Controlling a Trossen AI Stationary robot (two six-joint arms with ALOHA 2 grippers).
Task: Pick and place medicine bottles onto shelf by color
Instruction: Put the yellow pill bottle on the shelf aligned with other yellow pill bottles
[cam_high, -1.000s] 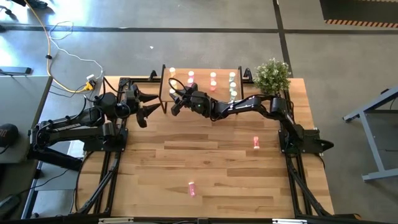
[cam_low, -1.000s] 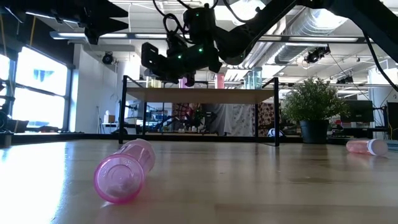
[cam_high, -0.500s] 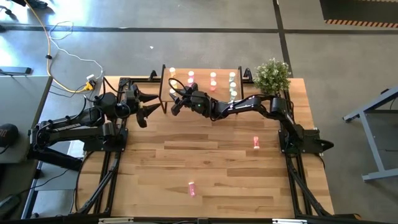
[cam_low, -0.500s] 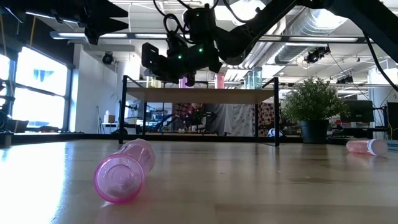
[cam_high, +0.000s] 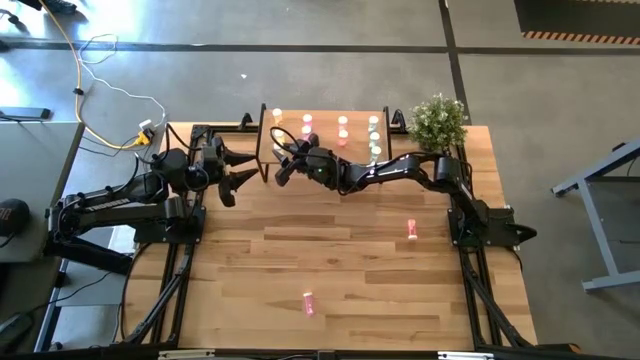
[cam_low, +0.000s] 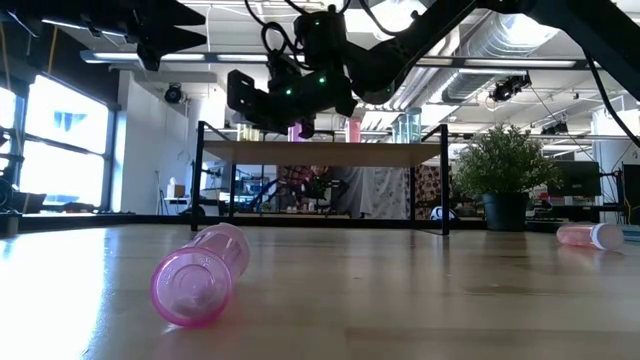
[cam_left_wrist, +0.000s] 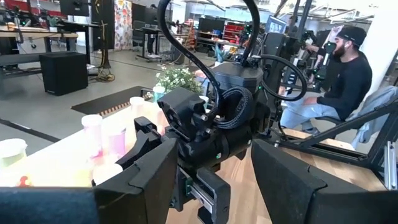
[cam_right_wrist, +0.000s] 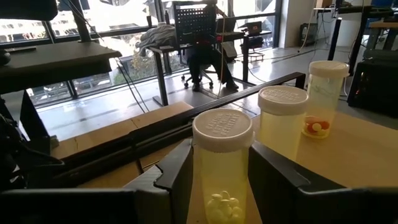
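Observation:
The shelf (cam_high: 325, 140) stands at the table's far middle. It holds upright bottles in columns: yellow (cam_high: 277, 116), pink (cam_high: 307, 122), red-orange (cam_high: 342, 126) and pale green (cam_high: 374, 128). My right gripper (cam_high: 282, 158) reaches over the shelf's left end and is shut on a yellow bottle (cam_right_wrist: 222, 165) with a white cap. Two more yellow bottles (cam_right_wrist: 283, 118) stand beyond it. My left gripper (cam_high: 236, 172) is open and empty, just left of the shelf. Two pink bottles (cam_high: 310, 303) (cam_high: 411, 230) lie on their sides on the table. My right gripper pinches the yellow bottle's side walls (cam_right_wrist: 198, 171), just below its white cap, between its two fingers (cam_right_wrist: 177, 177). The fingers come roughly level from the right. The bottle stands upright; the frame's edge hides its bottom, so whether it rests on the shelf cannot be told.
A potted plant (cam_high: 437, 120) stands at the shelf's right. In the low view the near pink bottle (cam_low: 200, 275) lies in front and the other (cam_low: 590, 235) at the right. A person (cam_left_wrist: 345, 68) sits beyond the table. Bare tabletop lies between the arms' bases.

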